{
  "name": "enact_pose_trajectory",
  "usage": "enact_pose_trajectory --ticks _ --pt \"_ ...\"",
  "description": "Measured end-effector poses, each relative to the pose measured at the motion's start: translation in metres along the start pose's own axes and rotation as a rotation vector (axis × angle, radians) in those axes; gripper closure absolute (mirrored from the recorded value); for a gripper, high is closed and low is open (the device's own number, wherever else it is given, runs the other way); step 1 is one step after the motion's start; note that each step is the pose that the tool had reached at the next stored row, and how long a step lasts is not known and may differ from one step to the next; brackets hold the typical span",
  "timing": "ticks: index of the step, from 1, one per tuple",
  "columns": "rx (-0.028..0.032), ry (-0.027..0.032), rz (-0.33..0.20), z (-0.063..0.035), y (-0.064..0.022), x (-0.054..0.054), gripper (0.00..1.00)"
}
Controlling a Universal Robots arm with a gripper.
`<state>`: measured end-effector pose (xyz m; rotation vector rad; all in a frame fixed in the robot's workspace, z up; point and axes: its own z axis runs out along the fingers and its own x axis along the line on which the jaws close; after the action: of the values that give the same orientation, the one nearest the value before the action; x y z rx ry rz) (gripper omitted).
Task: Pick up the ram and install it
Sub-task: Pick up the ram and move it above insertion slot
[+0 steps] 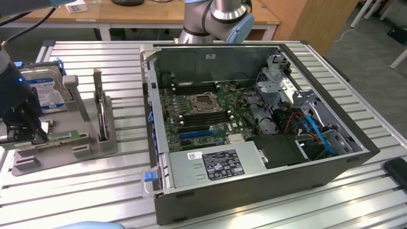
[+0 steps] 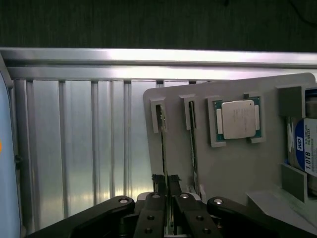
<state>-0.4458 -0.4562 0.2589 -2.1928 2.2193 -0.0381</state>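
Wrist view: the gripper (image 2: 166, 184) has its two fingers drawn together on the ram (image 2: 164, 148), one finger against each face of the thin board. The ram stands on edge and runs along its slot in the grey holder (image 2: 233, 168), its far end raised above the slot's end bracket. The stick has risen from the slot. A second memory stick (image 2: 193, 148) stands in the neighbouring slot, just beside the first and parallel to it. Beyond that, a square silver CPU chip (image 2: 239, 119) lies flat in its own recess. A hard drive (image 2: 308, 148) with a blue and white label occupies the holder's far side.

Exterior view: the gripper (image 1: 33, 136) is down at the holder (image 1: 95, 145) on the exterior view's left, around the middle of the green ram (image 1: 66, 137). An expansion card (image 1: 100, 102) stands upright in the holder, and the hard drive (image 1: 45, 90) sits behind it. The open computer case (image 1: 254, 191) lies on the slatted aluminium table (image 1: 95, 191), well apart from the ram. Inside are the motherboard (image 1: 197, 114), CPU socket (image 1: 205, 101) and power supply (image 1: 213, 164).
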Motion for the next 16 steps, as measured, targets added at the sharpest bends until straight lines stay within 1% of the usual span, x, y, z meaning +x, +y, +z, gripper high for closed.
enact_pose_trajectory --ticks 11,16 --pt "-0.0003 0.0032 0.048 -0.0156 -0.0005 0.000 0.87" --pt "-0.0009 0.0061 0.061 -0.0224 -0.0008 0.000 0.87"
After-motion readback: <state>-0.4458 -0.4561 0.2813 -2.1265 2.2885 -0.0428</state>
